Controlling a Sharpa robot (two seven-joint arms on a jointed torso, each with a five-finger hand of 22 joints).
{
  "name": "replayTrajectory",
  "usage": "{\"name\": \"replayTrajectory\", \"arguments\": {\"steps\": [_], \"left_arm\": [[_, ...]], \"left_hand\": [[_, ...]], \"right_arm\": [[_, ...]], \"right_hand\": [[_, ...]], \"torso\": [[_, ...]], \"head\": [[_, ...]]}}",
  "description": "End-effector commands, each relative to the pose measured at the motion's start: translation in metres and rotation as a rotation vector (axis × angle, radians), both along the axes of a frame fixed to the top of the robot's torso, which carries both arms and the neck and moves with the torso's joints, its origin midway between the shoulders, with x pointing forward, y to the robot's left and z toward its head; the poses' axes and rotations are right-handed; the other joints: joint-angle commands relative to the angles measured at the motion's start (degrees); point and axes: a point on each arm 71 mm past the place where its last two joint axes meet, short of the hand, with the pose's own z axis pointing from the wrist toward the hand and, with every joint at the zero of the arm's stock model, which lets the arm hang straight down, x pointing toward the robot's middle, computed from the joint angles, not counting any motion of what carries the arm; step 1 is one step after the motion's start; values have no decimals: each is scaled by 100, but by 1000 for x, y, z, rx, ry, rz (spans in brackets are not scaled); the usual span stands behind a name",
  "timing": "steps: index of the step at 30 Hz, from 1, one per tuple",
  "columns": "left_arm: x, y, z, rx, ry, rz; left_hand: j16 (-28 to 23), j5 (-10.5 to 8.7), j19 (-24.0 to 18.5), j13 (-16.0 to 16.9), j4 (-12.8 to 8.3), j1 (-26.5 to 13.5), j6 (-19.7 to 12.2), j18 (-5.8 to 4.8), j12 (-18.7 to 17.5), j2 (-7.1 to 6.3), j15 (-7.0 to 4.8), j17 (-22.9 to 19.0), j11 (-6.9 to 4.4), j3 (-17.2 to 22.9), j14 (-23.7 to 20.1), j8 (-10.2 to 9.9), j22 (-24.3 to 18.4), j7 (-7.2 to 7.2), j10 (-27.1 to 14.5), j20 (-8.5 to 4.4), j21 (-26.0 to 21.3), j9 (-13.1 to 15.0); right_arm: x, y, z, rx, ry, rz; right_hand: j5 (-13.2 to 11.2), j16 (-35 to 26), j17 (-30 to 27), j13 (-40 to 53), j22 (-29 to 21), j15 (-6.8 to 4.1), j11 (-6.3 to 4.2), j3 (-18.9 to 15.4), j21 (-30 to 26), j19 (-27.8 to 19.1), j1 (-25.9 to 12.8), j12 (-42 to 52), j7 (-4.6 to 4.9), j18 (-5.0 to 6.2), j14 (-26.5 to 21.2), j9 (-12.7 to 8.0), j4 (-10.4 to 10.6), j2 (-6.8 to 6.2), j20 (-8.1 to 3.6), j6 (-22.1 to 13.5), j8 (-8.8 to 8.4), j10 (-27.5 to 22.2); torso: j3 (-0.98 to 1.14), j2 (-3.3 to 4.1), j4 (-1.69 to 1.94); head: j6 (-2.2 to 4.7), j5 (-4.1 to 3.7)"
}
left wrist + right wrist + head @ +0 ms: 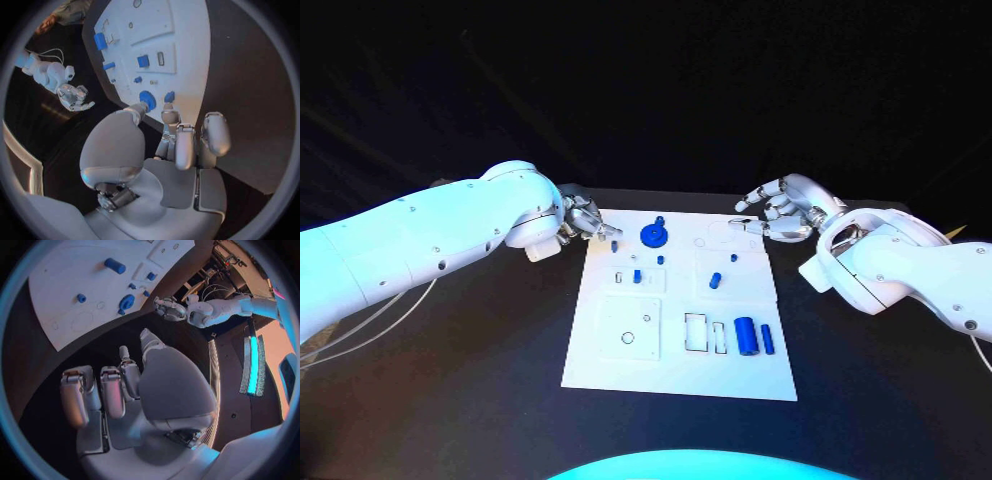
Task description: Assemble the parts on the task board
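The task board [678, 345] is lying at the centre of the black tabletop [473, 360], with the blue parts spread across it. A round blue part [653, 236] is sitting near the board's 12 o'clock edge, a small blue piece [616, 244] is lying just beside it toward 11 o'clock, two short pegs [715, 280] are standing near the middle, and two longer cylinders [749, 336] are lying toward 5 o'clock.

The left hand [583, 222] is reaching over the board's 11 o'clock corner with its fingers [185, 145] extended and apart, holding nothing; its fingertips are hovering close to the small blue piece. The right hand [780, 212] is waiting off the board at 1 o'clock, fingers loosely spread and carrying nothing.

The step in hand appears to be the left hand picking up the small piece. Doing it well likely means descending straight over the piece, pinching it across its narrow sides, and keeping the other fingers clear of the round blue part so that nothing gets nudged.
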Motion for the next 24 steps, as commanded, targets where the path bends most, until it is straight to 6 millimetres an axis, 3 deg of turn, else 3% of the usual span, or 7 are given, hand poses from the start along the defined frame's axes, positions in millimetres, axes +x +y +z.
{"name": "replayTrajectory", "arguments": {"steps": [1, 9, 24], "left_arm": [[5, 0, 1, 57, -15, -35], [12, -3, -4, 91, 5, -41], [20, -12, -12, 104, 10, -34]], "left_hand": [[-21, 27, -21, 0, 4, 4, 14, 64, -26, 27, 47, 934, 20, -48, 368, -29, -2, 28, -44, 18, -27, -13], [-19, 14, -24, -17, 6, -56, 39, 66, -31, 48, 56, 935, 27, -106, 368, -52, -5, 32, -61, 34, -32, -34], [-14, 7, -26, -16, 8, -100, 45, 67, -27, 81, 62, 942, 33, -146, 370, -76, -6, 37, -72, 44, -35, -51]], "right_arm": [[0, 1, 0, -3, -10, 14], [0, 1, 0, -3, -10, 14], [1, 3, 0, -3, -11, 18]], "right_hand": [[15, -36, 1276, 436, 1507, -32, 7, 7, 32, 599, -59, -24, -7, -39, 530, 9, 23, -15, -41, -43, 35, -51], [18, -36, 1276, 436, 1507, -33, 7, 9, 32, 599, -69, -23, -8, -39, 530, 11, 19, -12, -41, -47, 42, -50], [18, -36, 1276, 436, 1507, -33, 7, 9, 32, 599, -69, -23, -8, -39, 530, 11, 19, -12, -41, -47, 42, -50]], "torso": [[-5, -11, 18], [-18, -2, 4], [-6, 7, 3]], "head": [[-17, 15], [-24, 10], [-33, 35]]}}
